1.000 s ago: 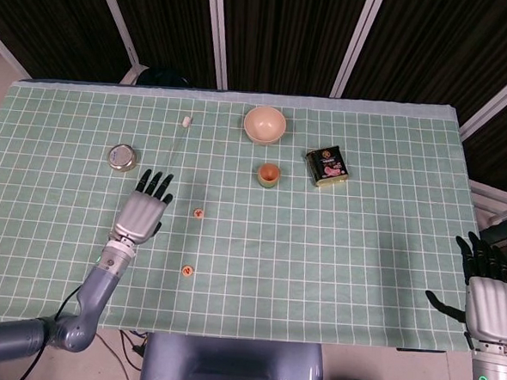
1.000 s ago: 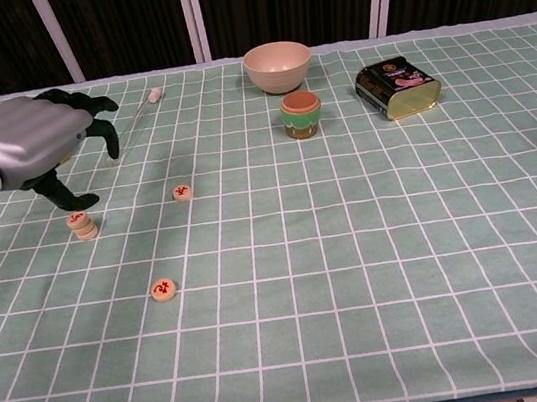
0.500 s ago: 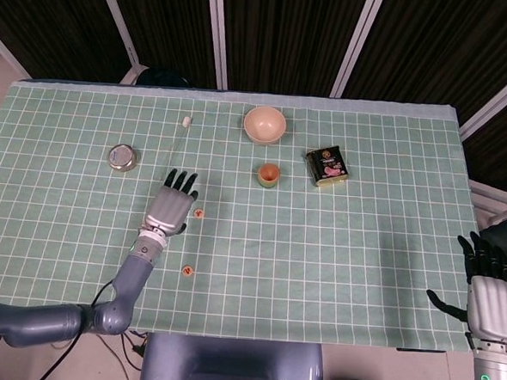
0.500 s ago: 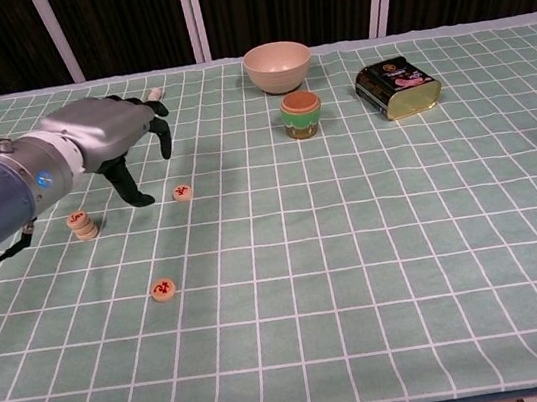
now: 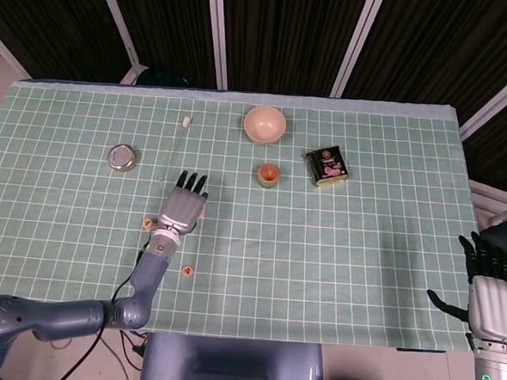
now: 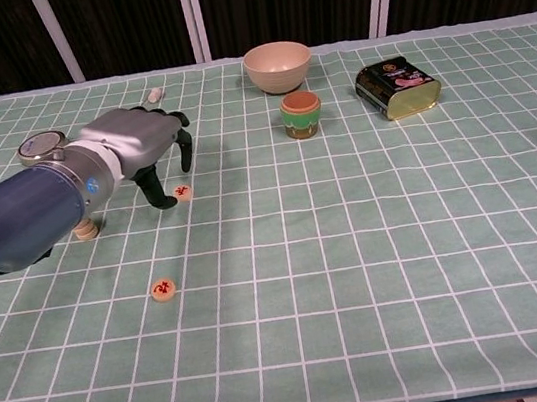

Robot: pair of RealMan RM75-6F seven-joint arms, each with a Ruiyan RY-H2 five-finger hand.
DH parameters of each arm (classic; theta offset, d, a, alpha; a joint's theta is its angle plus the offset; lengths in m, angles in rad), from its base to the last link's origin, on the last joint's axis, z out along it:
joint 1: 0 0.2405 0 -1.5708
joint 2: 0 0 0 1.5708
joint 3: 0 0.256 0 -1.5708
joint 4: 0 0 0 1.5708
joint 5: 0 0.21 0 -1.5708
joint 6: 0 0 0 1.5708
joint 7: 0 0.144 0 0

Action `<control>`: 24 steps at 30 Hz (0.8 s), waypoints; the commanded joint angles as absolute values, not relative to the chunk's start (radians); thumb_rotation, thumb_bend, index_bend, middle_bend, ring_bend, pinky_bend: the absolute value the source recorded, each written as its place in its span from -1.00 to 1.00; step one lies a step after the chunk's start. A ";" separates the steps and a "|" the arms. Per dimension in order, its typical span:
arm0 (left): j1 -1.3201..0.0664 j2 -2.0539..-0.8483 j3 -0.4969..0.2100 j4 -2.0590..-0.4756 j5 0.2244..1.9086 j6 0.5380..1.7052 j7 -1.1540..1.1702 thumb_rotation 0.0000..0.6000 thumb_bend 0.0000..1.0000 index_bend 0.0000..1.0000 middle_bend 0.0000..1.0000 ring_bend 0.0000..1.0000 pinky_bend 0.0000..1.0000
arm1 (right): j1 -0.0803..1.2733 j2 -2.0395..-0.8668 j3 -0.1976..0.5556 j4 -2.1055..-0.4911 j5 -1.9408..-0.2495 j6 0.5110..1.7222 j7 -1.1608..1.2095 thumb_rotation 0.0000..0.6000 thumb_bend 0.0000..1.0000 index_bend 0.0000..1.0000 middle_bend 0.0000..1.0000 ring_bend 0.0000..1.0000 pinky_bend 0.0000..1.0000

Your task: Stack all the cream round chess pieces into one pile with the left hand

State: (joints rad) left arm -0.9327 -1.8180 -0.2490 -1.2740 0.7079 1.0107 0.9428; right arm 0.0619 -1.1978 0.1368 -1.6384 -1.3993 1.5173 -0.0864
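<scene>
Shifted rightward across the mat since a second ago, away from the small stack near the left edge and over toward the loose piece mid-mat. Left hand now hovering with fingers spread and curled down, holding nothing, thumb tip just left of that piece, fingertips just behind it. Second loose piece lying flat nearer the front edge, well apart from the hand. No long axis to mind on a round disc. Right hand idle, fingers open, off the front right corner, far from all pieces. Probably about to pinch the near piece.
</scene>
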 commanded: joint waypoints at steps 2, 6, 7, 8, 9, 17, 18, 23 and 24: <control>-0.942 -1.834 -0.245 -1.251 0.697 1.012 0.944 1.00 -0.50 -0.18 -0.93 -1.00 -1.00 | 0.062 -1.198 0.137 -1.639 -1.399 1.517 -0.087 1.00 -0.53 -0.82 -0.97 -1.00 -1.00; -0.951 -1.849 -0.247 -1.227 0.684 1.005 0.938 1.00 -0.50 -0.15 -0.92 -1.00 -1.00 | 0.062 -1.198 0.138 -1.639 -1.397 1.517 -0.087 1.00 -0.53 -0.82 -0.97 -1.00 -1.00; -0.953 -1.853 -0.246 -1.220 0.681 1.004 0.939 1.00 -0.50 -0.14 -0.92 -1.00 -1.00 | 0.062 -1.198 0.138 -1.639 -1.397 1.517 -0.087 1.00 -0.53 -0.82 -0.97 -1.00 -1.00; -0.954 -1.856 -0.244 -1.215 0.680 1.002 0.939 1.00 -0.50 -0.13 -0.92 -1.00 -1.00 | 0.062 -1.197 0.138 -1.639 -1.396 1.517 -0.087 1.00 -0.53 -0.82 -0.97 -1.00 -1.00; -0.955 -1.859 -0.241 -1.209 0.679 1.000 0.939 1.00 -0.50 -0.13 -0.92 -1.00 -1.00 | 0.062 -1.197 0.139 -1.640 -1.394 1.516 -0.087 1.00 -0.53 -0.82 -0.97 -1.00 -1.00; -0.960 -1.877 -0.229 -1.176 0.686 0.996 0.927 1.00 -0.43 -0.09 -0.92 -1.00 -1.00 | 0.062 -1.198 0.139 -1.640 -1.393 1.517 -0.089 1.00 -0.54 -0.82 -0.97 -1.00 -1.00; -0.961 -1.878 -0.228 -1.174 0.687 0.996 0.926 1.00 -0.43 -0.09 -0.92 -1.00 -1.00 | 0.062 -1.198 0.139 -1.640 -1.392 1.517 -0.089 1.00 -0.54 -0.82 -0.97 -1.00 -1.00; -0.962 -1.881 -0.222 -1.170 0.691 0.997 0.927 1.00 -0.38 -0.06 -0.92 -1.00 -1.00 | 0.062 -1.197 0.140 -1.643 -1.385 1.513 -0.091 1.00 -0.53 -0.82 -0.97 -1.00 -1.00; -0.962 -1.881 -0.220 -1.169 0.692 0.997 0.927 1.00 -0.38 -0.06 -0.92 -1.00 -1.00 | 0.062 -1.197 0.141 -1.643 -1.385 1.513 -0.091 1.00 -0.54 -0.82 -0.97 -1.00 -1.00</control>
